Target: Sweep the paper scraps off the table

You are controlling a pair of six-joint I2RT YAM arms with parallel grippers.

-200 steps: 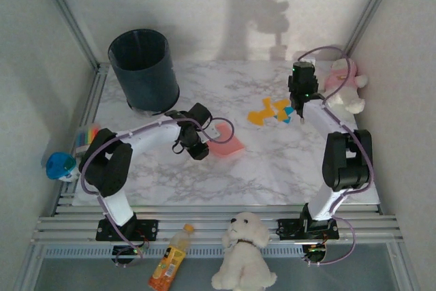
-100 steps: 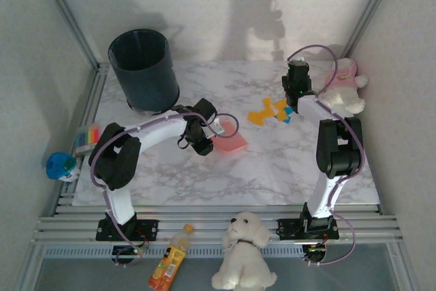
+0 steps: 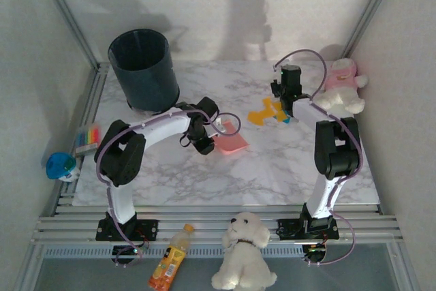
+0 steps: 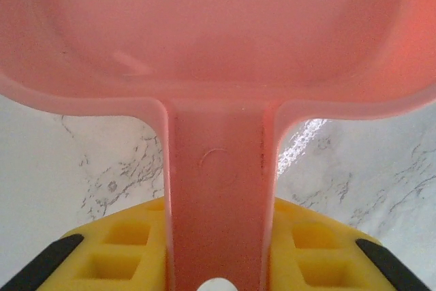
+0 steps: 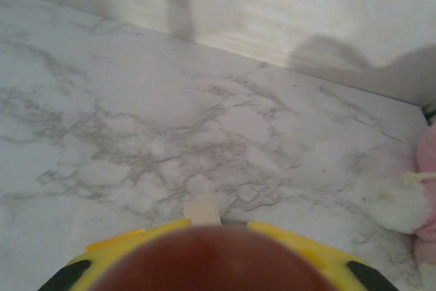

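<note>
Over the table point(image 3: 272, 161), right gripper point(image 3: 287, 105) has swung left (dustpan point(image 3: 230, 143) barely shifted).

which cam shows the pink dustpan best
Left wrist: the pink dustpan is close up, its bowl and handle plain to see, the handle held in the left gripper. Top external shows it whole but small, a pink shape at that gripper, apart from the paper scraps.
</note>
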